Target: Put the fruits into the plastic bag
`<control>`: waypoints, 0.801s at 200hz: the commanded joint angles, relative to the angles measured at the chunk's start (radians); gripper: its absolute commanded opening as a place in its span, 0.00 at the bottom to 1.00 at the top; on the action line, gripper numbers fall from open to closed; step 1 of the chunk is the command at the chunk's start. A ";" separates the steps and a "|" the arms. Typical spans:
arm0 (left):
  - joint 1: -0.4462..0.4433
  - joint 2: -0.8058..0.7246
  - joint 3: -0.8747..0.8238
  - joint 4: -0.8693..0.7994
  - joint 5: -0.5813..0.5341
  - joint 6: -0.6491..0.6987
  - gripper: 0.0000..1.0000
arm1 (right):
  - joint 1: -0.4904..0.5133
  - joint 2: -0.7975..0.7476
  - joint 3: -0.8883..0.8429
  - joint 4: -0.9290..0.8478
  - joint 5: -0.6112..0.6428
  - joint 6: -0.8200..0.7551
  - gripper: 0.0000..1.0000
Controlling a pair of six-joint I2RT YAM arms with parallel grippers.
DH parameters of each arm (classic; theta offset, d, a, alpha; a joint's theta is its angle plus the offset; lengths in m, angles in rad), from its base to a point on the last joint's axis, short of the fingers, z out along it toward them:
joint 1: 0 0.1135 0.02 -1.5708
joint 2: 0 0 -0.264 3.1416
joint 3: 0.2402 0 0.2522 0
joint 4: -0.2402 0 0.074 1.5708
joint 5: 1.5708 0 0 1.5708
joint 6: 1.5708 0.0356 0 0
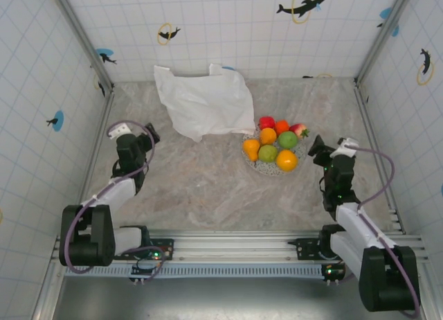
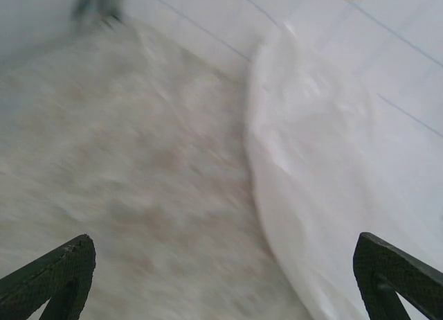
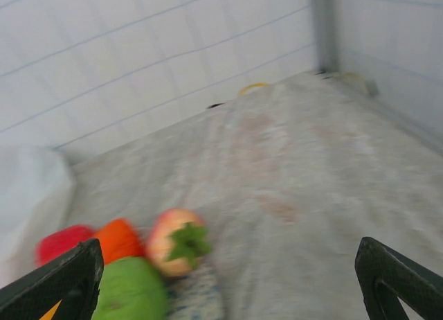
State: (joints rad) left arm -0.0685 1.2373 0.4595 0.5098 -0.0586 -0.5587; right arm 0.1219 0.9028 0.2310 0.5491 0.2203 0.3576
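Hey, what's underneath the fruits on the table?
A speckled plate; only its near rim and right side show past the fruits. Its middle is covered, so anything else lying under them cannot be seen.

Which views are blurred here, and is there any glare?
Top external: sharp, evenly lit, no glare, fruits crisp. Left wrist: smeared, table marbling streaked, plastic bag washed out to near white. Right wrist: blurred too, with soft fruit edges and a hazy far wall.
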 commanded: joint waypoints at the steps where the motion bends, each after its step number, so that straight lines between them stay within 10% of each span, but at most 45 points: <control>1: -0.106 0.037 0.037 -0.112 0.160 -0.121 0.98 | 0.096 0.042 0.100 -0.125 -0.099 0.011 0.95; 121: -0.159 0.502 0.376 -0.117 0.214 -0.058 0.95 | 0.387 0.167 0.179 -0.228 0.018 -0.068 0.96; 160: -0.157 0.597 0.448 -0.072 0.287 -0.079 0.53 | 0.392 0.133 0.169 -0.258 0.054 -0.069 0.97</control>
State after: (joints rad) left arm -0.2298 1.7947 0.8516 0.4313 0.1764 -0.6361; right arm 0.5091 1.0668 0.3721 0.3267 0.2306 0.2974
